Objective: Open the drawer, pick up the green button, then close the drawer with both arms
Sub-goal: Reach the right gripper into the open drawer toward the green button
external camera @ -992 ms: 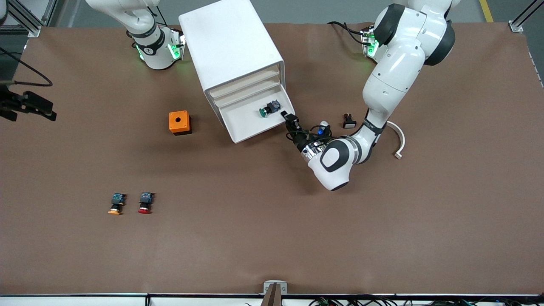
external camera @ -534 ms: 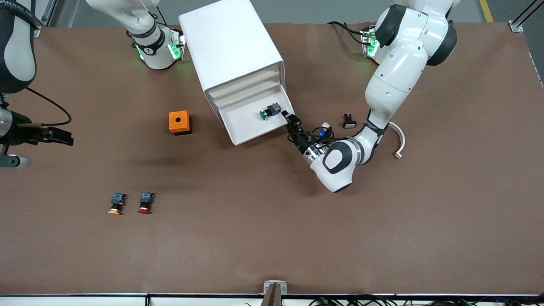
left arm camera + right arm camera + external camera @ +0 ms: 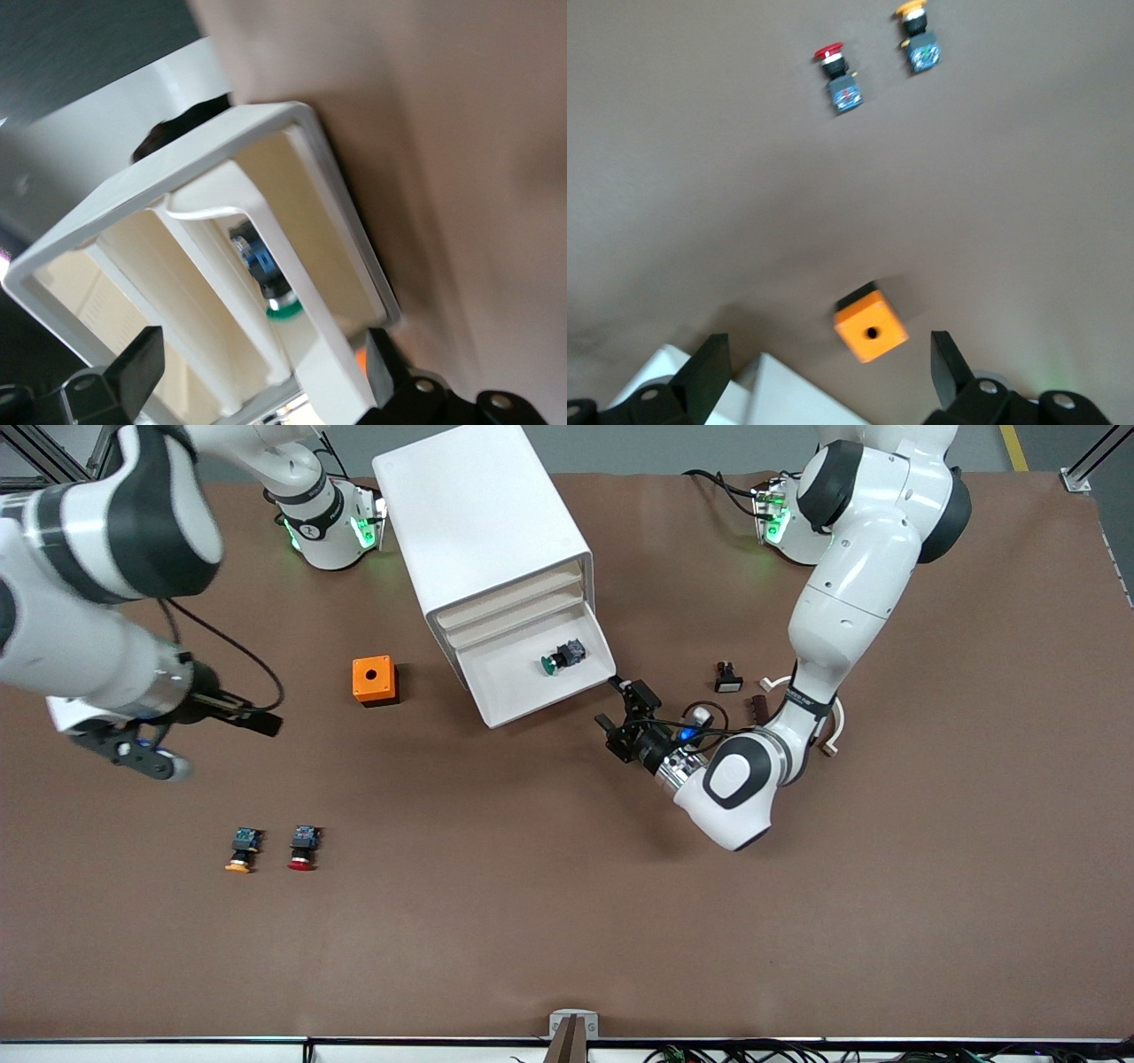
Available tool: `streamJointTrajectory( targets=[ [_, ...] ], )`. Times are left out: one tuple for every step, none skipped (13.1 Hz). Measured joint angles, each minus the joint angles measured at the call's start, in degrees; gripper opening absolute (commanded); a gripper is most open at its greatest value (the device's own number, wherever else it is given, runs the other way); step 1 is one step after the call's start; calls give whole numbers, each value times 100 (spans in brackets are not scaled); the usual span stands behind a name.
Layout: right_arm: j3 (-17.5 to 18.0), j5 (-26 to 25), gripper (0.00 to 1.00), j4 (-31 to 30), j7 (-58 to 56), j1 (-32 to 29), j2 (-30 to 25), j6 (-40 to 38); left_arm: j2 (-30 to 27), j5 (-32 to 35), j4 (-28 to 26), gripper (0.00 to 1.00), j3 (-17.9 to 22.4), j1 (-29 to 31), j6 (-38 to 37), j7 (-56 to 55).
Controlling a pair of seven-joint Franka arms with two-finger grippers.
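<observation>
The button (image 3: 561, 656), a small piece with a round green cap, a black body and a blue rear block, lies on its side on the smooth floor of the drawer (image 3: 518, 691), toward the end nearest the left arm. The drawer is a shallow white tray with a cream front, pulled out from the bottom of a boxy white cabinet (image 3: 478, 522) with rounded edges; two more cream fronts sit closed above it. In the left wrist view the green cap shows through the drawer's looped handle. The left gripper (image 3: 627, 717) hovers over the matte brown table (image 3: 567, 921) just off the drawer's corner, its black fingers spread apart and holding nothing. The right gripper (image 3: 257, 724) hangs over the table toward the right arm's end, fingers likewise apart and empty. A square orange box (image 3: 374, 680) with a round hole in its top sits beside the cabinet. Nearer the front camera lie a yellow-capped button (image 3: 242, 850) and a red-capped button (image 3: 303, 848), side by side.
</observation>
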Motion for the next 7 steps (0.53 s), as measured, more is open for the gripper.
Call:
streamJointTrajectory(
  targets=[
    [8, 2, 100, -21, 661, 357, 5, 98, -36, 2, 111, 99, 136, -15, 33, 501],
    [13, 3, 100, -61, 1308, 697, 19, 214, -84, 67, 184, 99, 259, -54, 42, 1025],
    [19, 3, 100, -108, 1940, 1028, 59, 333, -166, 273, 228, 99, 353, -116, 78, 1599],
    [23, 4, 100, -167, 2534, 1342, 122, 510, -292, 555, 255, 99, 393, -190, 206, 2164],
    [26, 4, 100, -265, 3100, 1647, 197, 774, -461, 880, 267, 99, 398, -259, 416, 2631],
    [28, 4, 100, -399, 3594, 1926, 268, 1053, -639, 1190, 270, 99, 398, -329, 669, 2959],
    [28, 4, 100, -550, 4020, 2173, 342, 1322, -795, 1511, 270, 99, 399, -390, 970, 3200]
  ],
)
